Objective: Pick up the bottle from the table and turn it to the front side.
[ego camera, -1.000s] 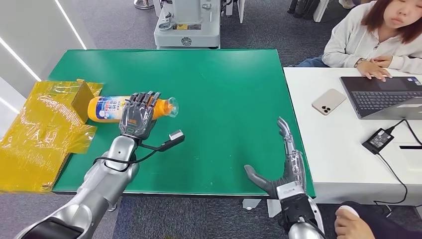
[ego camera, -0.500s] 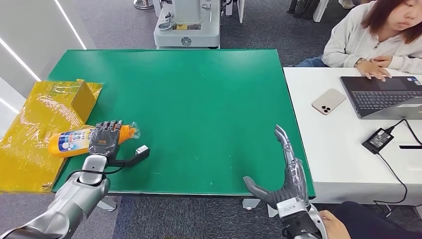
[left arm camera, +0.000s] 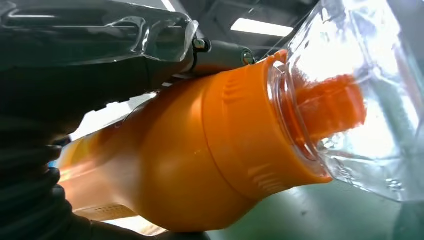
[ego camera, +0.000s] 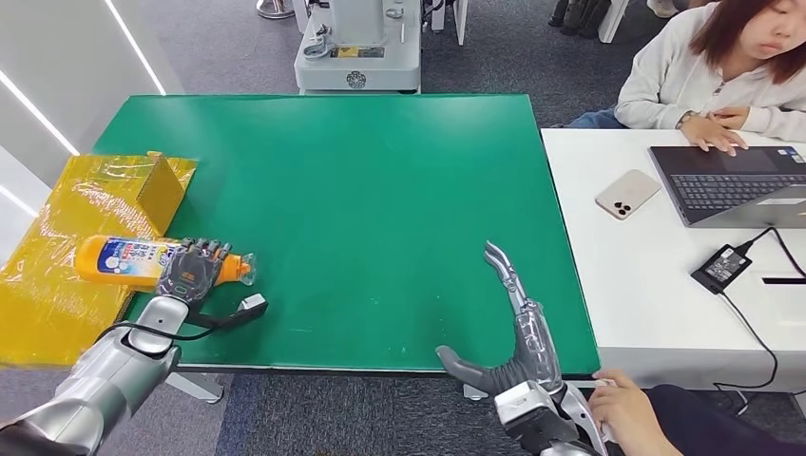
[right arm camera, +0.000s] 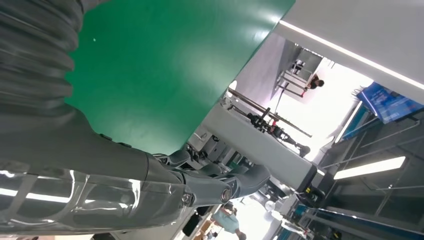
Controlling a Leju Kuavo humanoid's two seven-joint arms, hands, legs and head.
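Bottle (ego camera: pixel 128 261) lies sideways in the grip of the left hand (ego camera: pixel 190 270), fingers wrapped round its neck end, lifted over the worktop's (ego camera: pixel 380 209) left edge with its base out above the yellow wrapping (ego camera: pixel 67 285). To turn it well, I would roll the wrist slowly and keep the clasp firm near the shoulder, since the smooth body could slip. It is orange, with a blue-and-white label and a clear cap (left arm camera: pixel 360 100) over an orange spout. Further right, the right hand (ego camera: pixel 518 332) hovers at the worktop's near edge, fingers spread, holding nothing
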